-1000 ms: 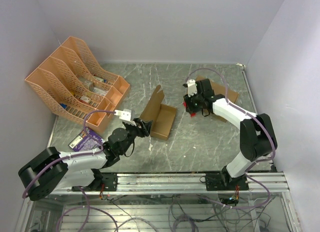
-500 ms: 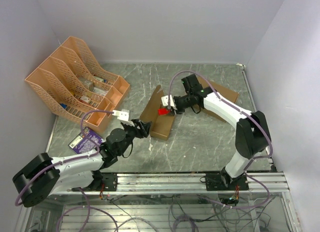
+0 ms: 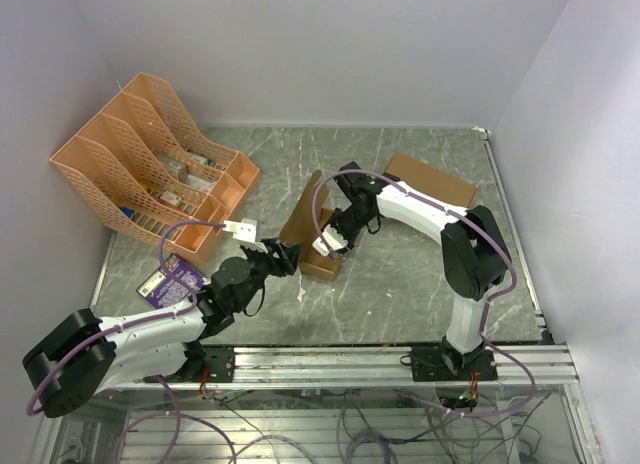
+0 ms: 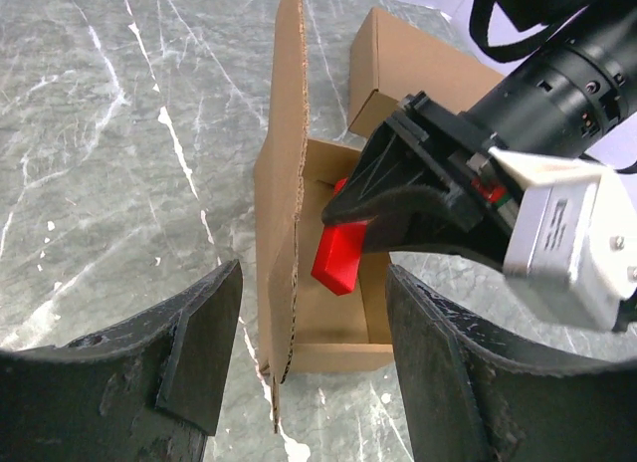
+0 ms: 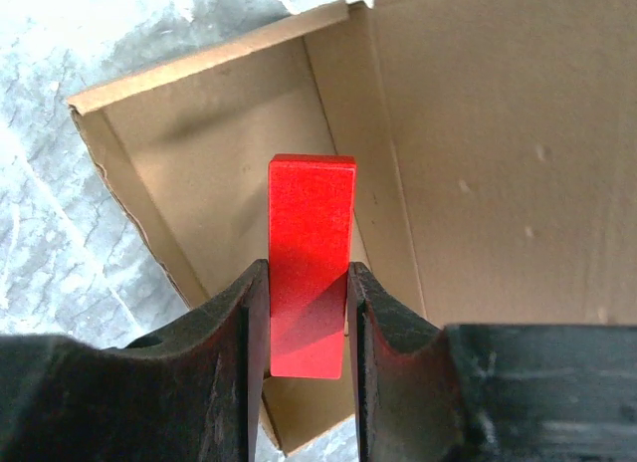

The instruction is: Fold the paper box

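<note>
Plain brown thin-cardboard paper box (image 3: 308,216) lay open near the middle of the grey marbled surface (image 3: 400,284), lid flap raised along its left side. The right claw (image 5: 309,278) pinched a red rectangular block (image 5: 311,223) over the tray. The left claw (image 4: 311,283) hung wide and empty at the near end. Judged: box light, easily creased, apt to slide; take the lid's free edge and brace the tray.

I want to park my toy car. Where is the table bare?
Bare grey table: in front of the open brown cardboard box, and at the back between the orange plastic file rack and the flat brown cardboard box. The middle is crowded: left claw and right claw, holding a red rectangular block, meet there.
</note>
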You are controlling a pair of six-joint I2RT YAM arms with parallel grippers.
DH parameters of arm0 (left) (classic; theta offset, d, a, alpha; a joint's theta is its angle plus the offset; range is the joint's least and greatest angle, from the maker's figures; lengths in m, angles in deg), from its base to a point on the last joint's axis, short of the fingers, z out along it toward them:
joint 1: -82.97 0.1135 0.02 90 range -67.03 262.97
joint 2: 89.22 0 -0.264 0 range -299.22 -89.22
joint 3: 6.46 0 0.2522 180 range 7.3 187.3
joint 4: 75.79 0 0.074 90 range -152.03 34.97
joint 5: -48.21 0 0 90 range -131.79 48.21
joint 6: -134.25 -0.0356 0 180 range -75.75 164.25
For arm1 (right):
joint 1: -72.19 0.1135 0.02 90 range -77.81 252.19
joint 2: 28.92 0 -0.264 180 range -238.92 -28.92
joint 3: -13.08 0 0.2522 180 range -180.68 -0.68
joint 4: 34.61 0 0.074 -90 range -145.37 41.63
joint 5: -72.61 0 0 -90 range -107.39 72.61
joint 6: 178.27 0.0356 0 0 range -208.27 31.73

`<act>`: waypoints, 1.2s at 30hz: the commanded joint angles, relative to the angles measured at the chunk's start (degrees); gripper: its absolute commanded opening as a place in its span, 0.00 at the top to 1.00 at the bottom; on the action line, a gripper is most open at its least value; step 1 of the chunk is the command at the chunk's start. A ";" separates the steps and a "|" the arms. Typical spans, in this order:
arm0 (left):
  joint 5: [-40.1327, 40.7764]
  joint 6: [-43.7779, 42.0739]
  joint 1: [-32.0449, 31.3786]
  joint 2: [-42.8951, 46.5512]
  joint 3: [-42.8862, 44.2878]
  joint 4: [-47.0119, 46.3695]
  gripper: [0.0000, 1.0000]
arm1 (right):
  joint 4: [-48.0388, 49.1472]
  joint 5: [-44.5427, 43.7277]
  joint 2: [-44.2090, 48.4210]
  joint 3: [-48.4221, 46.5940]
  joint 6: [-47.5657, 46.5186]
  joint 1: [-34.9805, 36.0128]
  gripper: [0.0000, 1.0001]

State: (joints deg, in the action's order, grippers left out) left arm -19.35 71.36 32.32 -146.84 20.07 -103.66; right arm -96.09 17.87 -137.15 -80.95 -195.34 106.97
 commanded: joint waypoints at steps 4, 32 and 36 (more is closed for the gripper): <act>1.17 0.71 0.25 0.67 -0.20 -0.74 0.30 | -3.36 -7.92 -3.47 -3.20 -6.33 2.53 0.96; 1.21 0.75 0.26 2.52 -0.41 0.08 0.30 | -7.38 -10.58 -9.54 -8.84 -7.28 4.06 0.58; 1.11 0.69 0.33 3.24 -0.13 0.86 0.30 | -7.86 -10.55 -9.29 -9.22 -7.26 4.11 0.53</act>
State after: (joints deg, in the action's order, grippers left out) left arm -19.11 71.75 32.32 -144.88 19.92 -102.74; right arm -102.30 6.79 -146.09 -88.49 -201.72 110.78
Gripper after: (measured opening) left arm 0.699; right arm 0.453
